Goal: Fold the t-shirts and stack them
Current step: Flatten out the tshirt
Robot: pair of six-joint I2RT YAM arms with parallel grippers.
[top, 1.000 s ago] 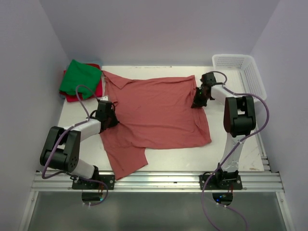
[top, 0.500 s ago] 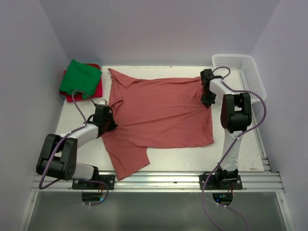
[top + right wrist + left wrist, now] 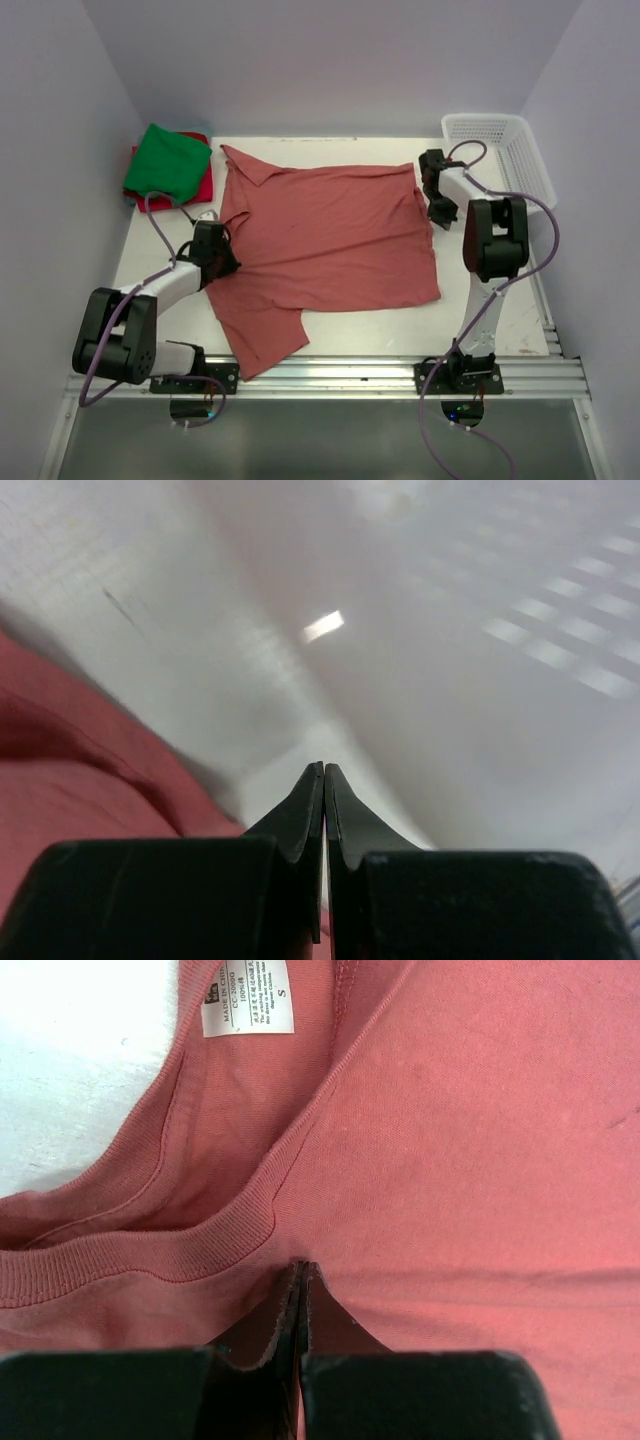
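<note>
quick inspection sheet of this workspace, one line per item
surface: white table, largely under cloth
job's things: brick-red t-shirt spread out, unfolded; green t-shirt folded, lying on red-pink t-shirt at the far-left corner
clutter: white mesh basket at far right, nothing seen inside
end effectors: left end effector shut on the brick-red t-shirt by its collar; right end effector shut beside the shirt's right edge, no cloth seen at its tips
cables: purple cables looped along both arms
surroundings: pale walls on three sides; metal rail at the near edge
</note>
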